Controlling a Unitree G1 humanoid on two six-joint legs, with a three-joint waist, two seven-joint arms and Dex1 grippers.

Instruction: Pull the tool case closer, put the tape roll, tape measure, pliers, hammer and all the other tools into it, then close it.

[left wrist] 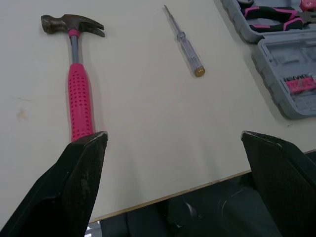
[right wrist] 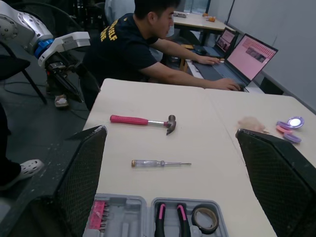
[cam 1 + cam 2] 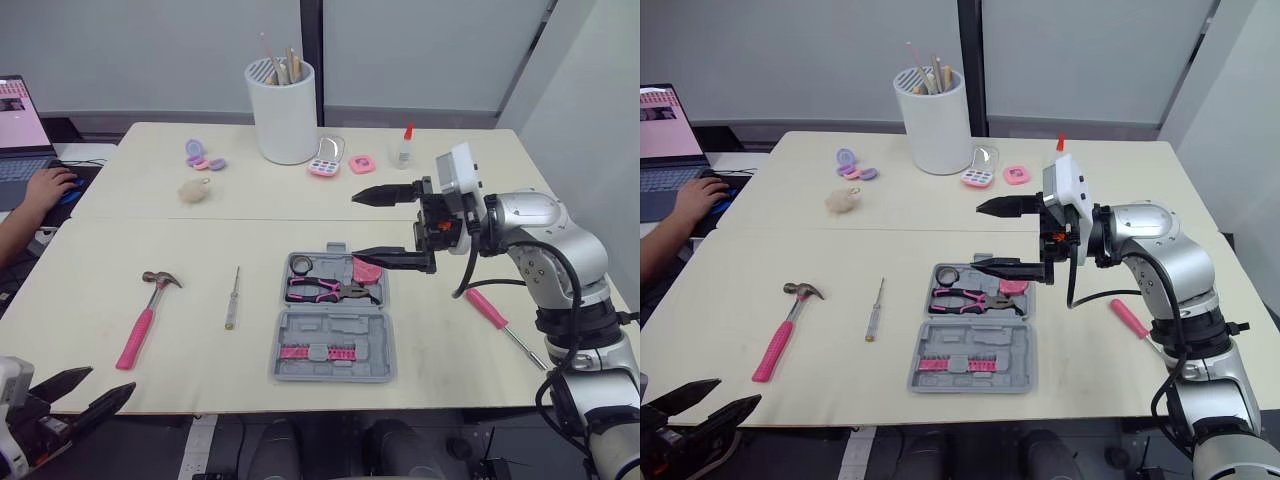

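left claw point(image 3: 103, 386) low, spread wide | right claw point(image 3: 356, 225) aloft, spread wide

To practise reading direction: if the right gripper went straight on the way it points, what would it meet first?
The right gripper would probably pass over the open case and go on past the table's left edge, toward the person at the laptop; depth is unclear.

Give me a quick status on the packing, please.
Left tool open, low; right tool open above open grey plastic tool case. Pink-handled pliers inside. Pink-handled hammer, clear-handled screwdriver, pink-handled screwdriver outside.
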